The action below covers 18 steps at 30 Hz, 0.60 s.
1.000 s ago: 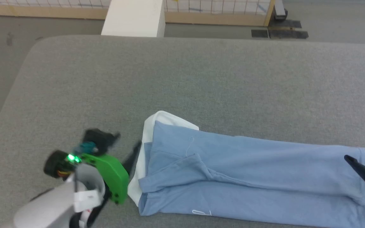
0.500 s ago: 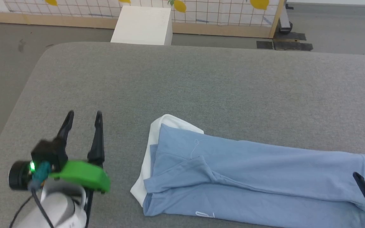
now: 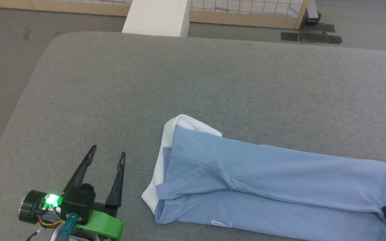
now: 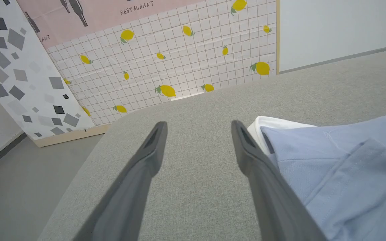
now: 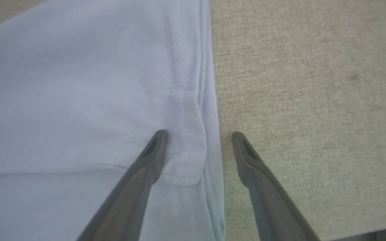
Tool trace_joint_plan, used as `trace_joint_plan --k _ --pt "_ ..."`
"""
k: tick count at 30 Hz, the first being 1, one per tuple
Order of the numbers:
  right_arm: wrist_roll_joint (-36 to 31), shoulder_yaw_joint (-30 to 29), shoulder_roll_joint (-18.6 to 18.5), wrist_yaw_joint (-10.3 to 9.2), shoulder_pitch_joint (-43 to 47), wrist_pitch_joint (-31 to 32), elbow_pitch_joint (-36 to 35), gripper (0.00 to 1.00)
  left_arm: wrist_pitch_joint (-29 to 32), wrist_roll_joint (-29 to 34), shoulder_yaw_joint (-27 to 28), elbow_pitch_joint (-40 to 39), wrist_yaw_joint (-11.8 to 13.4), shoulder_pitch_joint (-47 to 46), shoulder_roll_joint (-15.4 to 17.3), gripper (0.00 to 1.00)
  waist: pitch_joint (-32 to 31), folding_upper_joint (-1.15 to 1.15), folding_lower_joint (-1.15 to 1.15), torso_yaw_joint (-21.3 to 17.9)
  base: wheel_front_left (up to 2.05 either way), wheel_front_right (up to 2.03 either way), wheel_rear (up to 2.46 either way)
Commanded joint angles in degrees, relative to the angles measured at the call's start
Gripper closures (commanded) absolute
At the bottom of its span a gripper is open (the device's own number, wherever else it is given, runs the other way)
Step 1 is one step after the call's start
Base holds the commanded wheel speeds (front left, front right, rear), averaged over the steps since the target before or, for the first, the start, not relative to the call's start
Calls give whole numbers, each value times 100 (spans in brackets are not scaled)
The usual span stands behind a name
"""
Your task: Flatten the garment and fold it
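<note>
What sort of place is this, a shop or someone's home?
Probably neither: it looks like a staged test room. A white grid panel printed with yellow lemons stands by a pink poster lettered RESTAURANT, and a light blue knit T-shirt lies on a big grey fabric-covered table.

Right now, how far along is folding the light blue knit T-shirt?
Partway: the light blue knit T-shirt lies as a long narrow band on the grey padded table. In hand: nothing; left gripper open beside it, right gripper open astride its other end's edge. Left: likely the crosswise folds.
</note>
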Motion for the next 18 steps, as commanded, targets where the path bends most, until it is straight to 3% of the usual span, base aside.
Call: trace_joint_plan --k 1,9,10,11,18 --pt "-33 -23 49 -9 -61 34 56 0 -24 101 57 6 -63 83 -65 0 93 0 0 66 0 0 0" --pt "307 231 291 -9 -79 331 212 0 -25 367 352 113 -357 33 -342 0 327 0 0 176 0 0 0" --pt "359 280 310 -9 -60 366 197 21 -25 390 384 126 -378 34 -367 0 340 0 0 180 0 0 0" --pt "399 332 319 -9 -35 387 174 100 -25 417 422 140 -406 37 -399 0 351 0 0 185 0 0 0" --pt "626 507 280 -9 38 341 -42 100 -25 532 620 270 -575 113 -555 0 261 0 0 147 0 0 0"
